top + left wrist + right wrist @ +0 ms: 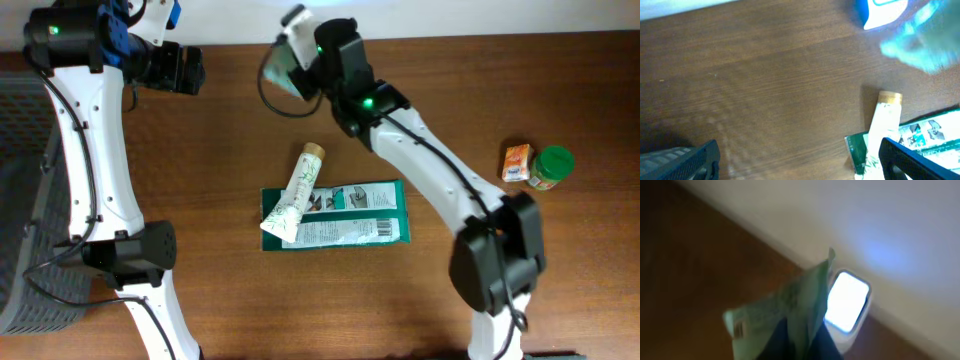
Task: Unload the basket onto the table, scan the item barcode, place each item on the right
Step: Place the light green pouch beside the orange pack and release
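Observation:
My right gripper (306,76) is raised at the back middle of the table, shut on a pale green pouch (281,70). In the right wrist view the pouch (782,310) stands pinched between the dark fingers of that gripper (800,332), and a small barcode shows at its lower left corner. Just behind the pouch is the scanner (846,301) with its window glowing white-blue; overhead the scanner (294,18) sits at the table's back edge. My left gripper (186,69) hovers open at the back left, nothing between its fingers (685,162).
A white tube (300,190) lies across a flat green packet (350,214) mid-table; both also show in the left wrist view as tube (885,125) and packet (927,135). An orange box (516,161) and a green-lidded jar (550,167) stand at right. A grey basket (20,200) is at left.

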